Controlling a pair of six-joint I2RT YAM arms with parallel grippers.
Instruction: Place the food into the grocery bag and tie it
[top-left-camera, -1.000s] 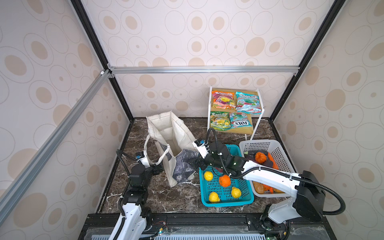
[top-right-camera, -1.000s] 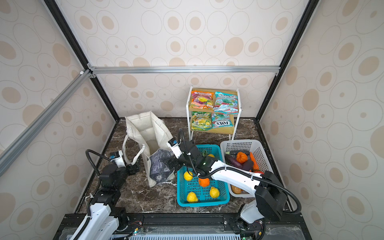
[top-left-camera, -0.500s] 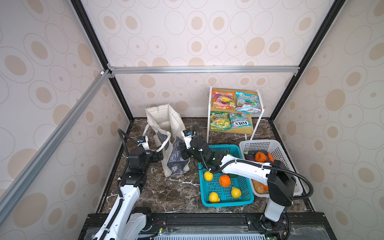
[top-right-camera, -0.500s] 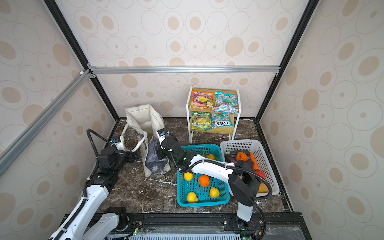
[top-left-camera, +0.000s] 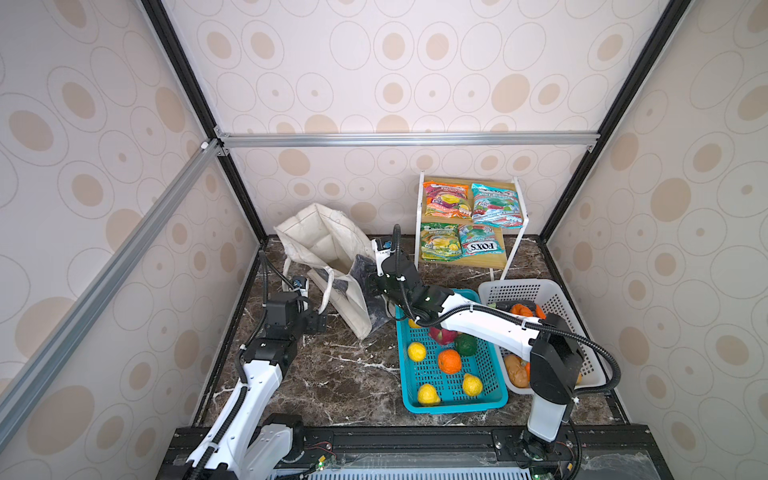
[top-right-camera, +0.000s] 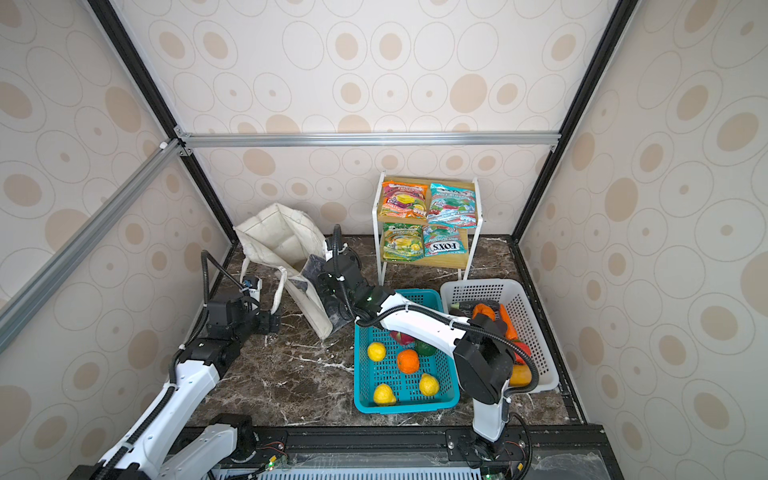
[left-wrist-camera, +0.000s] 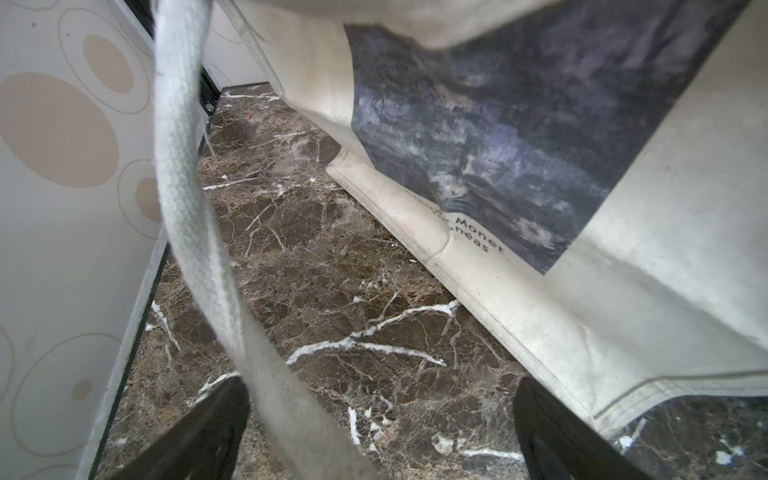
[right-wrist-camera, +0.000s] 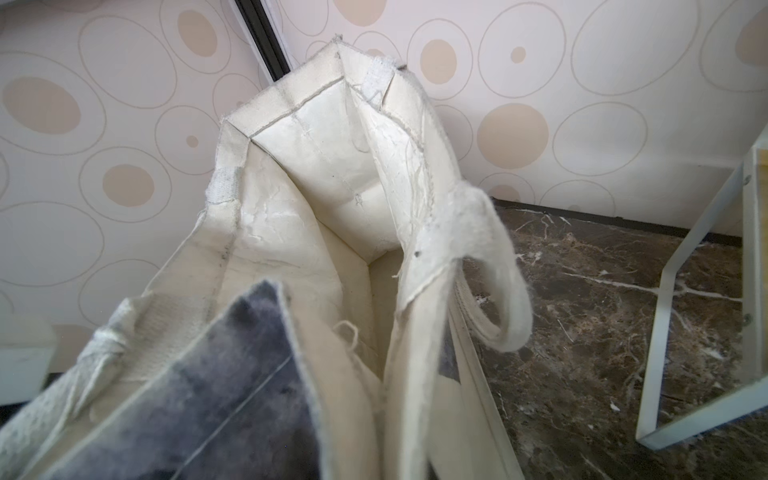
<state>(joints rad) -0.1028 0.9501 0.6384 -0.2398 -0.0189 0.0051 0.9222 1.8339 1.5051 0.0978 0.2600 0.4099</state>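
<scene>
While outstretched, right arm (top-left-camera: 490, 324) at grocery bag (top-left-camera: 328, 245) (leftward)

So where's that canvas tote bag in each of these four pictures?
Top view: the grocery bag stands left of centre, near the back-left corner.
Top view: the grocery bag is in the same spot, drawn slightly further left.
Left wrist: its outside is seen close up, with the grey-blue print showing.
Right wrist: looking into its open mouth, mid-picture.
Shared landmark: the brown marble tabletop beside the bag in every view.
</scene>
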